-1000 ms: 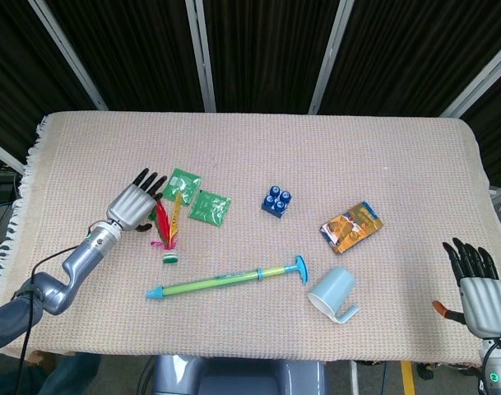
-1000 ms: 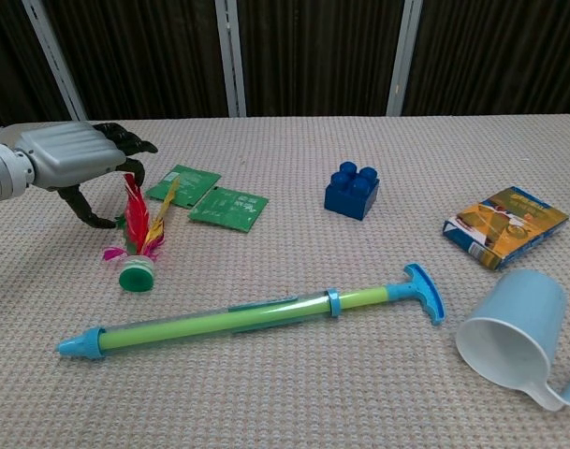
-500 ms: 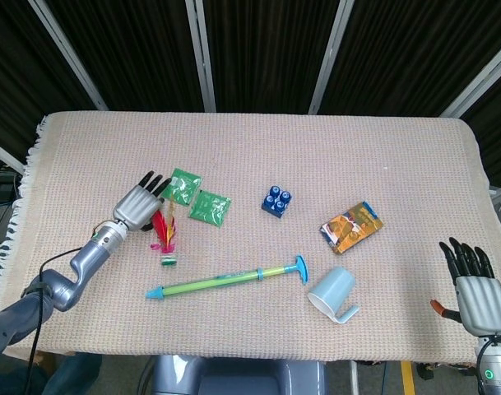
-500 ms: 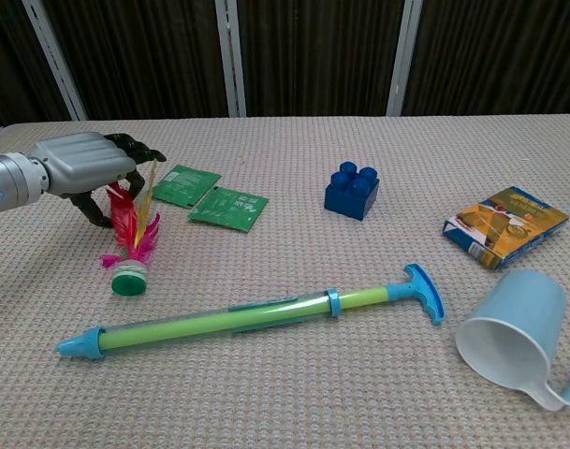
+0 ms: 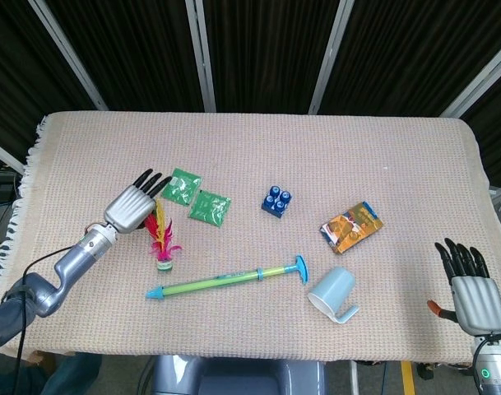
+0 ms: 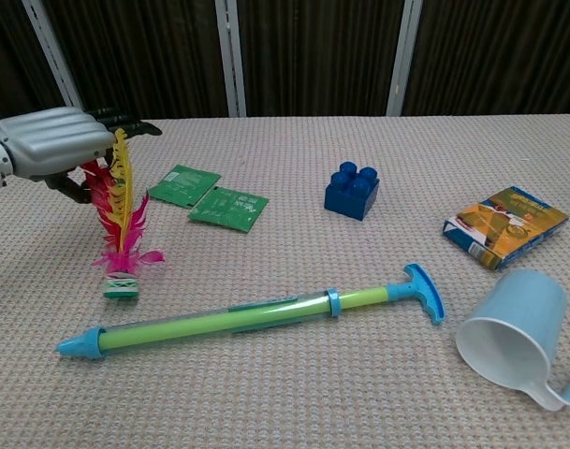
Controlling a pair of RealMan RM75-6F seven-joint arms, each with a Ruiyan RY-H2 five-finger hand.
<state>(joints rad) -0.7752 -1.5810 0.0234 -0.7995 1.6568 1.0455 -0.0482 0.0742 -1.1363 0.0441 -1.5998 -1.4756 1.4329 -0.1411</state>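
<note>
Shuttlecock (image 6: 119,229) feathers are pinched at the top by the left hand (image 6: 58,152), and the toy is held upright with its green base resting on the table cloth (image 5: 316,156), just above the tip of a long green water pump (image 5: 225,281). 2 green packets (image 5: 197,196) lie close by (to its right). The right hand (image 5: 469,290) is seen at the table's near right corner, fingers spread, nothing grasped.

The cup (image 6: 514,329) handle runs off the chest view's right edge.

Feathered shuttlecock (image 6: 119,229), upright (pink, yellow), green base
</note>
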